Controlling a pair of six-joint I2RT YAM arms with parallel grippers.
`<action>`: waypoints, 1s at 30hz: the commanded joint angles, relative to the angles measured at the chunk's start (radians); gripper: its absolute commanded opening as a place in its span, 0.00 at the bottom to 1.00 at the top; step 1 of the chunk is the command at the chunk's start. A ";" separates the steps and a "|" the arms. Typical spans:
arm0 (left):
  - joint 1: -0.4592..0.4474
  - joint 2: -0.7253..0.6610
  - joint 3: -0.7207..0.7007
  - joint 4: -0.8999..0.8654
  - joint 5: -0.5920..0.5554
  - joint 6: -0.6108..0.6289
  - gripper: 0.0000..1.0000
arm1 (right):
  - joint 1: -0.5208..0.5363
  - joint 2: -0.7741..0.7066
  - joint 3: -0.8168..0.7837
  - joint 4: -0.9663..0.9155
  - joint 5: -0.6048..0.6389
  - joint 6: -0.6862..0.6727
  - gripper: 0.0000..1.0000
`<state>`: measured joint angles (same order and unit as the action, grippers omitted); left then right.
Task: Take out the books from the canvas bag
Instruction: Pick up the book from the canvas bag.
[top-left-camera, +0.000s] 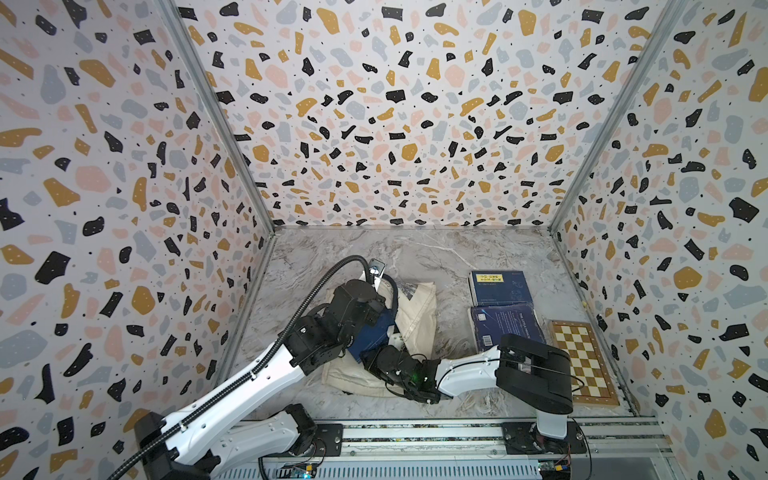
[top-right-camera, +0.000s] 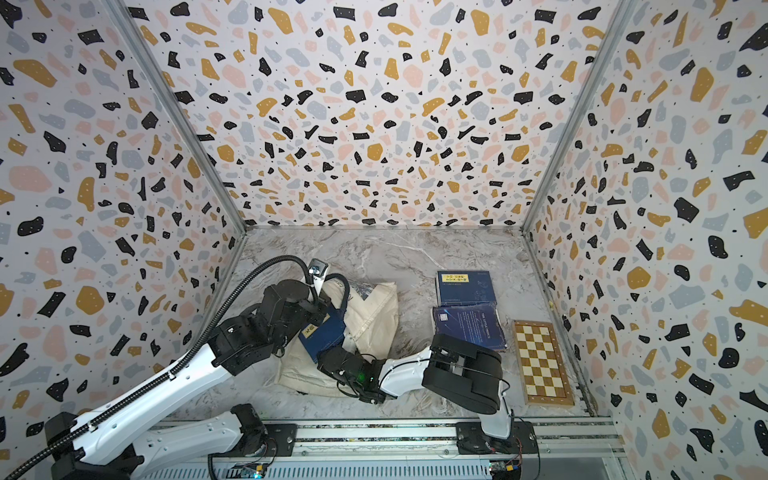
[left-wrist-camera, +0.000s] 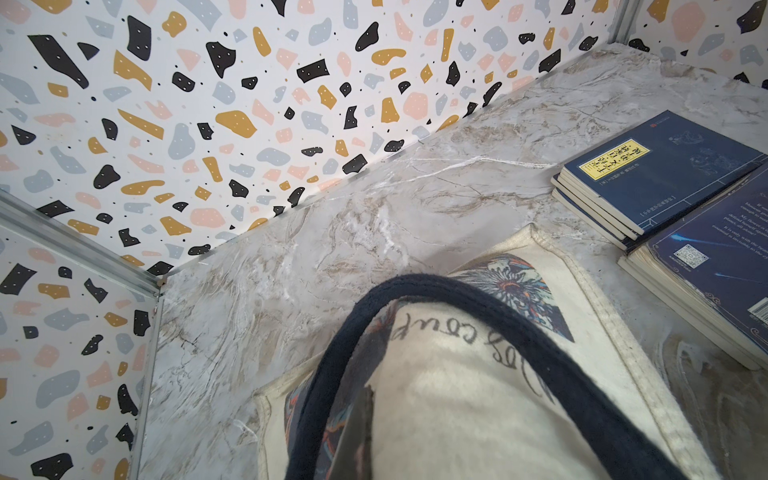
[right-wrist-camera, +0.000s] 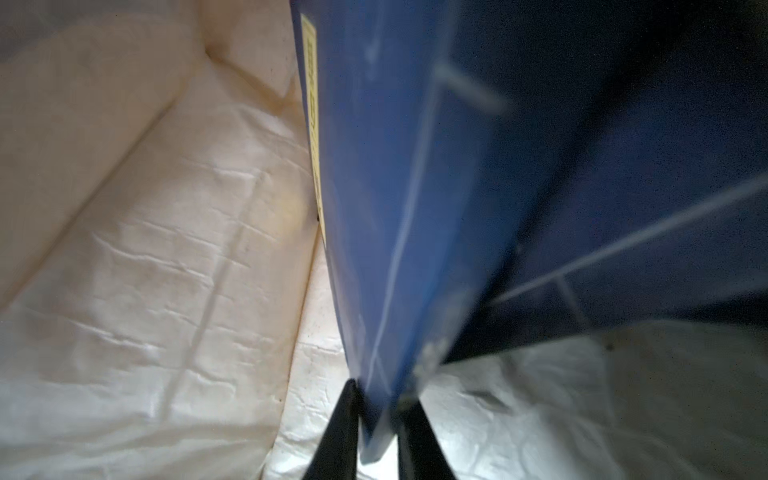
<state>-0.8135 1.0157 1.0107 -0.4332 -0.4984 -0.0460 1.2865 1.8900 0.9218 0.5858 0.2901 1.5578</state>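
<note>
Bag (top-left-camera: 419, 316) lies slumped on the table (top-left-camera: 436, 253), at 9 o'clock from table centre. Its mouth faces 7 o'clock and its printed side is up.

Left gripper (top-left-camera: 380, 305) is raised high over the bag's upper part, next to the navy strap (left-wrist-camera: 478, 291). The jaws are together. They look pinched on the bag cloth, but the contact itself is hidden.

Right gripper (right-wrist-camera: 380, 436) reaches in from 4 o'clock. Its 2 fingers (right-wrist-camera: 340, 432) are clamped on the corner of 1 navy book (top-right-camera: 326, 338). The book has a yellow label and is tilted. It is partly out of the bag mouth, with cream lining around it in the right wrist view.

Stack (top-left-camera: 496, 286) of navy books lies flat at 2 o'clock, well apart from the bag. Thick book (top-left-camera: 509, 328) lies back cover up, touching the stack at the stack's 6 o'clock side. Board (top-left-camera: 582, 361) with checker squares lies flat at 4 o'clock, just beside the thick book. The right arm's elbow overlaps both in the top left view.
</note>
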 joint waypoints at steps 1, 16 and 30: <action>0.010 -0.002 0.043 0.039 -0.038 -0.009 0.00 | -0.016 -0.097 -0.019 0.010 0.067 -0.017 0.14; 0.010 0.017 0.057 0.022 -0.062 -0.011 0.00 | -0.016 -0.259 -0.148 -0.120 0.119 0.015 0.08; 0.011 0.016 0.055 0.022 -0.049 -0.018 0.00 | -0.171 -0.186 -0.094 -0.049 0.105 -0.107 0.18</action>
<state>-0.8135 1.0462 1.0149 -0.4519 -0.5030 -0.0460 1.1526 1.6905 0.7837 0.5247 0.3103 1.4906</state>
